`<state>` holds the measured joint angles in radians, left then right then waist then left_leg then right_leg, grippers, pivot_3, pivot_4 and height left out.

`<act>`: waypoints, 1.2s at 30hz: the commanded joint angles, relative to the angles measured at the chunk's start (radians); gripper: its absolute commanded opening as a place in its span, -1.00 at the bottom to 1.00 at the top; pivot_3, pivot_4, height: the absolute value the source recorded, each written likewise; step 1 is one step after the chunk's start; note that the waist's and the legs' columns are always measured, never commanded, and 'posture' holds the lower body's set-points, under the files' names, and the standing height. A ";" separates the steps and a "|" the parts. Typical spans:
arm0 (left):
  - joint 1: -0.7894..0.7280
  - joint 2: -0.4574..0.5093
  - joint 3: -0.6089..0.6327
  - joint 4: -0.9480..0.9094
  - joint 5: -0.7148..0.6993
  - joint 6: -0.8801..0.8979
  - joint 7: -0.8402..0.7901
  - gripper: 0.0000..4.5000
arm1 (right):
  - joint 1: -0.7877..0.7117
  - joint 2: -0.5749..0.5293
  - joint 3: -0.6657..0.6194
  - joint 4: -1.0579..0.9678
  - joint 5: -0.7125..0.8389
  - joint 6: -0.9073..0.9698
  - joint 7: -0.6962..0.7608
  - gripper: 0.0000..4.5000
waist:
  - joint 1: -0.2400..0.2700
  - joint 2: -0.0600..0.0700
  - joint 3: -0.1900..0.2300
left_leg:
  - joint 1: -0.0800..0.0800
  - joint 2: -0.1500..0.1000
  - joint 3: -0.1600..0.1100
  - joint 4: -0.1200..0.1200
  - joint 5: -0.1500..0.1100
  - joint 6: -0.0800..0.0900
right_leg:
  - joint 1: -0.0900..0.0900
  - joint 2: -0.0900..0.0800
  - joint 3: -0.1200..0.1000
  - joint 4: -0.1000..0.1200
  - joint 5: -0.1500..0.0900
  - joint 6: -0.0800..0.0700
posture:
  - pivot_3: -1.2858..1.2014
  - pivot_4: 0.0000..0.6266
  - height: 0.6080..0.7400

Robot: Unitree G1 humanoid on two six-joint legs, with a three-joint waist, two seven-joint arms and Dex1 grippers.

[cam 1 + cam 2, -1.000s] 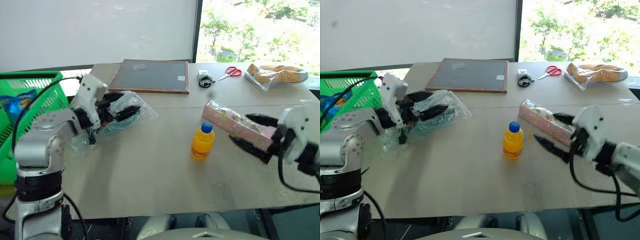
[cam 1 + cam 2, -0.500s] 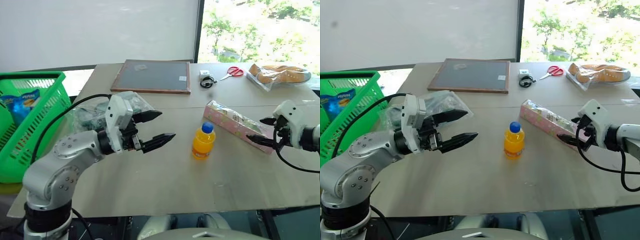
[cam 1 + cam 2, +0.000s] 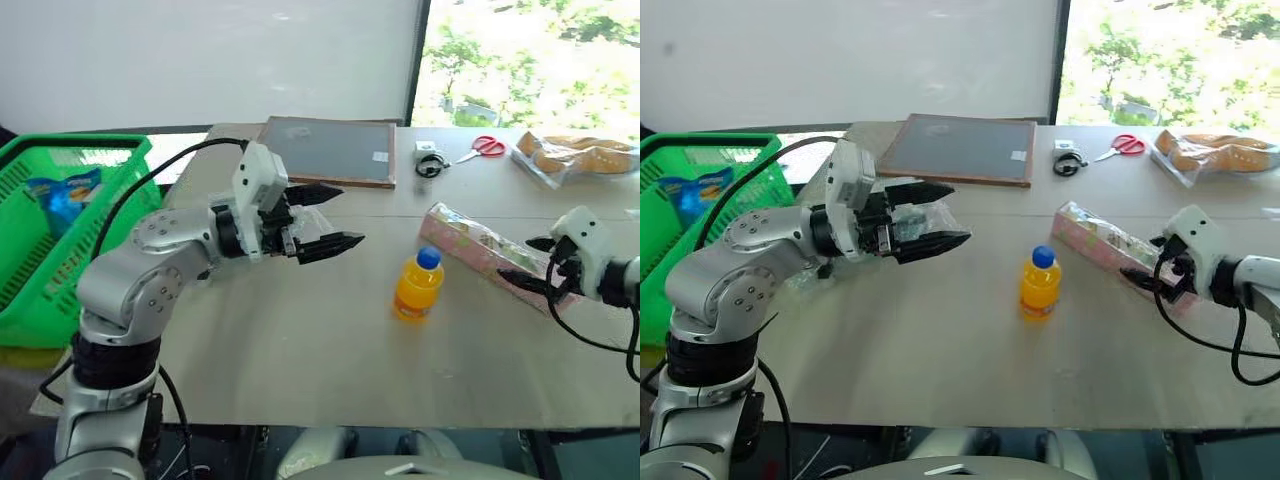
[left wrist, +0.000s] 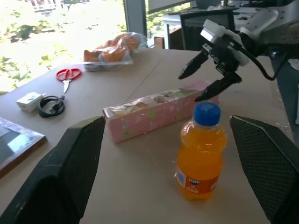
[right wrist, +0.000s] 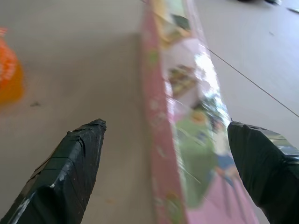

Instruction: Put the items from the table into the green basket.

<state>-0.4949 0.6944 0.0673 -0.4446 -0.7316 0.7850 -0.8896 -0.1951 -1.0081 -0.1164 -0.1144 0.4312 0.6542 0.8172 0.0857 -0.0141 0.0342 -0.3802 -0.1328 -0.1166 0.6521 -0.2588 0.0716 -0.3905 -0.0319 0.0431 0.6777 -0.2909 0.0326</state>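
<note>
Three task items are found on the table [image 3: 330, 340]. The pink carton [image 3: 485, 250] lies flat toward the robot's right side of the tabletop, set at a slant. The orange bottle [image 3: 417, 284] with a blue cap stands upright just beside the carton's near long side, not touching it. The clear plastic bag [image 3: 925, 222] lies on the robot's left part of the table, largely hidden behind the left gripper. The green basket [image 3: 55, 235] is placed off the table's left edge; a blue packet [image 3: 62, 193] is seen inside it.

The left gripper [image 3: 335, 215] is held above the table with its fingers spread wide and nothing between them, pointing across toward the bottle. In the left wrist view the bottle and carton are framed between the two fingers, well apart from them.

The right gripper [image 3: 535, 262] is positioned at the carton's near end, fingers spread, one on each side of the carton. In the right wrist view the carton runs up between the two fingers with a gap on either side; no contact is seen.

At the far edge are noted a dark framed board [image 3: 335, 150], red scissors [image 3: 484, 148], a coiled black cable [image 3: 429, 167] and a bagged pastry [image 3: 578, 157].
</note>
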 commanded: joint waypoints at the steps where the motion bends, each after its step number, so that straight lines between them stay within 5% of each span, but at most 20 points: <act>1: 0.035 0.032 0.028 -0.040 -0.010 -0.032 -0.025 0.95 | -0.117 -0.006 0.076 0.123 -0.069 0.000 0.049 1.00 | -0.023 0.001 0.000 | 0.000 0.000 0.000 -0.001 0.000 0.000 | 0.000 0.000 0.000 0.000 0.000 0.000 | 0.10 -0.92 1.00; 9: 0.142 0.027 0.060 -0.151 -0.022 -0.023 0.067 0.95 | -0.296 0.027 0.254 0.437 -0.166 -0.079 0.292 1.00 | -0.019 0.000 -0.001 | 0.000 0.000 0.000 0.000 0.001 0.000 | -0.001 0.001 0.000 0.000 0.000 0.000 | 0.17 -0.95 1.00; 21: 0.285 0.064 0.147 -0.297 -0.187 0.042 0.131 0.95 | -0.536 0.118 0.425 0.932 -0.432 -0.338 0.459 1.00 | 0.033 -0.001 0.000 | 0.000 0.000 -0.001 0.000 0.000 -0.001 | -0.001 0.001 -0.001 0.000 0.000 0.000 | 0.24 -0.90 1.00; 29: 0.337 0.111 0.161 -0.290 -0.210 0.027 0.140 1.00 | -0.522 0.151 0.261 0.866 -0.358 -0.349 0.395 -0.51 | 0.040 -0.003 0.000 | 0.003 0.000 -0.001 0.001 -0.001 -0.006 | 0.002 0.001 0.000 0.000 0.002 -0.004 | 0.22 -0.88 1.00; 36: 0.219 -0.041 0.158 -0.242 -0.370 0.075 0.371 1.00 | -0.409 0.222 -0.011 0.350 -0.066 -0.109 0.307 -0.51 | 0.042 0.002 0.002 | -0.003 0.001 -0.002 -0.001 0.003 -0.004 | -0.006 0.002 -0.001 0.004 0.003 -0.004 | 0.18 -0.90 1.00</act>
<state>-0.2520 0.6718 0.2063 -0.6922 -1.0249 0.8469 -0.5853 -0.5713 -0.7763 -0.0323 0.4057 0.2627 0.4803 1.1512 0.1273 -0.0120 0.0367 -0.3837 -0.1316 -0.1192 0.6511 -0.2556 0.0667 -0.3969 -0.0300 0.0416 0.6816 -0.2880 0.0287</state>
